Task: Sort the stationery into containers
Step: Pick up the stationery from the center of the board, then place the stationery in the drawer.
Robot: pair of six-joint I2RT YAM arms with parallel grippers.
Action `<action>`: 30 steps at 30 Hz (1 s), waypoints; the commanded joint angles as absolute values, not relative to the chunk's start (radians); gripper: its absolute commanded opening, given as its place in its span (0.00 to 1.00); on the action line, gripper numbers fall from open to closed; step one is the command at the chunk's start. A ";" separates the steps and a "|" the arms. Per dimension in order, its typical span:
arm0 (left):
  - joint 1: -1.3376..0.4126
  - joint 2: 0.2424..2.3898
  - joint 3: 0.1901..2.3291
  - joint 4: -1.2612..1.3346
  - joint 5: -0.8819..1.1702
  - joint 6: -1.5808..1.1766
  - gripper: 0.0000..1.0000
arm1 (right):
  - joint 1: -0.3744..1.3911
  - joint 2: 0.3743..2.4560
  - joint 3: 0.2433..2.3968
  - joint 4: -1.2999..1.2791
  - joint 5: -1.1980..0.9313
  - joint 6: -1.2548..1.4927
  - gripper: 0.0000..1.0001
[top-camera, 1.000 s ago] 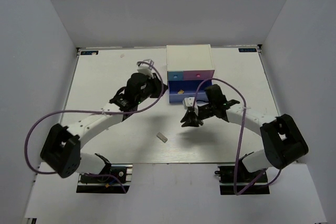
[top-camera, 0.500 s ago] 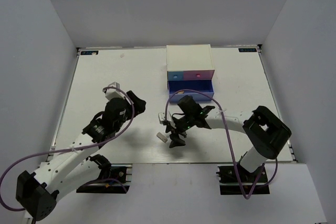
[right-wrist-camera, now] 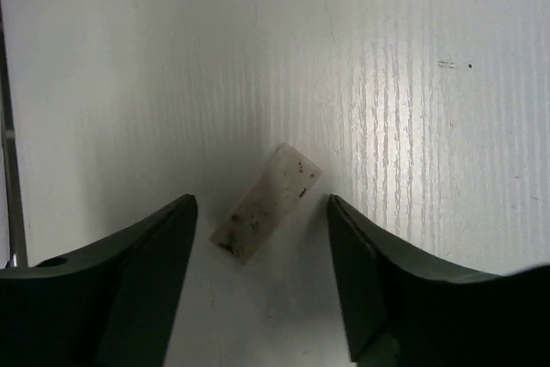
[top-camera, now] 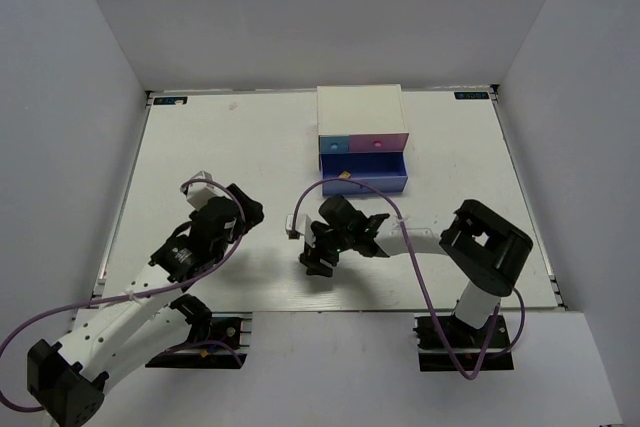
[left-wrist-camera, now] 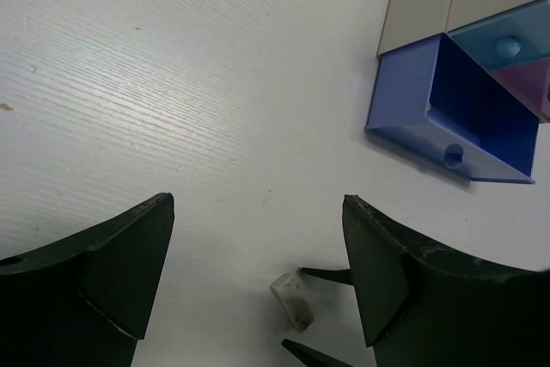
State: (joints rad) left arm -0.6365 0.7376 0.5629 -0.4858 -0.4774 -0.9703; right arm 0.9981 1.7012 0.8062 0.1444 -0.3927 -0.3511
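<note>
— Where does the drawer unit (top-camera: 360, 112) stand?
— On the table (top-camera: 220, 147), at the far edge, about midway across. Its bottom drawer (top-camera: 366, 180) is pulled out toward the near side. The upper drawers (top-camera: 334, 145) sit side by side above it, pushed in.
— And the eraser block (right-wrist-camera: 265, 204)?
— On the table, in front of the unit and a little to its left, well apart from it. It lies between the fingers of the right gripper (top-camera: 314, 259), touching neither.
— The left gripper (left-wrist-camera: 258, 212)?
— Also in front of the unit, farther left than the eraser, above the table. The eraser lies well away from its fingertips.
</note>
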 commanded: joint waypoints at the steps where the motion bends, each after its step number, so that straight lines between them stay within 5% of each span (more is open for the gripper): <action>1: -0.632 0.709 0.558 -0.522 -0.514 -1.002 0.89 | 1.037 1.721 0.808 0.195 -0.307 -0.324 0.66; 4: -0.632 0.709 0.549 -0.531 -0.514 -1.002 0.89 | 1.048 1.741 0.799 0.215 -0.267 -0.328 0.51; 5: -0.632 0.709 0.549 -0.531 -0.514 -1.002 0.89 | 1.048 1.746 0.795 0.216 -0.238 -0.336 0.37; 11: -0.632 0.718 0.531 -0.494 -0.514 -1.011 0.89 | 1.039 1.720 0.781 0.199 -0.219 -0.328 0.00; 30: -0.632 0.773 0.480 -0.344 -0.440 -0.992 0.90 | 0.629 1.465 0.952 0.212 -0.210 -0.416 0.00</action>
